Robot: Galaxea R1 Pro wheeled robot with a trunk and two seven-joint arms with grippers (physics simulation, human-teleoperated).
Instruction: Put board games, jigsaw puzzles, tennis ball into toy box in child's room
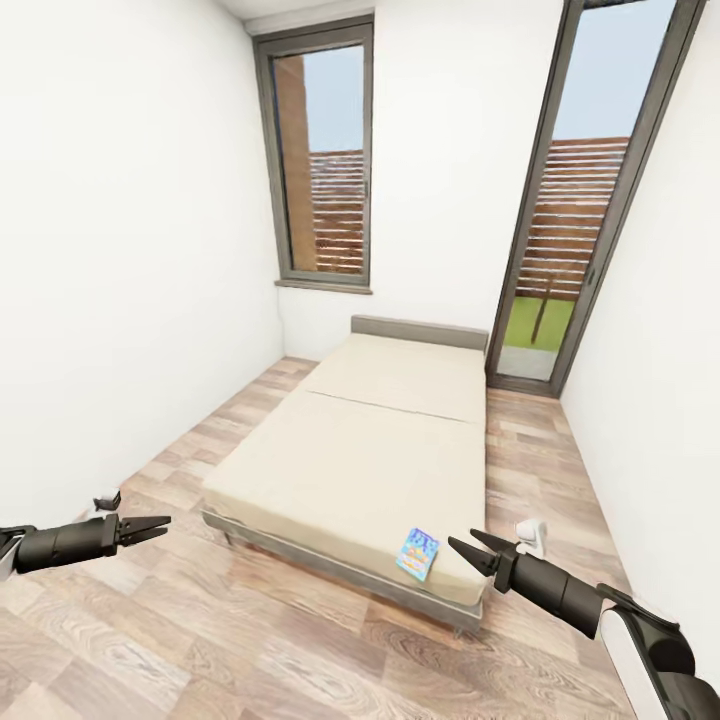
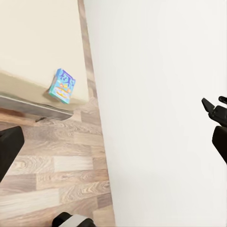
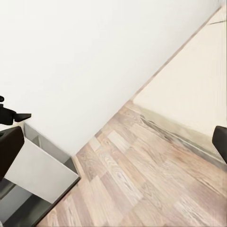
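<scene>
1. The child's room (image 1: 130, 250) has plain white walls, a wood-plank floor (image 1: 200, 640) and two tall grey-framed windows (image 1: 322, 160) on the far side. Through the windows a wooden fence and a strip of grass are visible.
2. The bed (image 1: 370, 440) stands in the middle of the room, with its low grey headboard (image 1: 418, 330) toward the far wall. Its beige mattress is in two parts, with a seam across it.
3. A grey and white cabinet (image 3: 38, 179) stands on the floor against the white wall, in the right wrist view.
4. The left end effector (image 1: 155, 526) hangs over the floor, near the bed's near left corner. Its two fingers are spread a little and hold nothing.
5. The right end effector (image 1: 468, 546) hangs beside the bed's near right corner. Its fingers are apart and empty.
6. One blue board game (image 1: 418, 553) with bright print lies flat on the mattress, at the near right corner, close to the edge. It is just beside the right end effector, not touching it. The left wrist view shows it also (image 2: 62, 86), at the mattress corner.
</scene>
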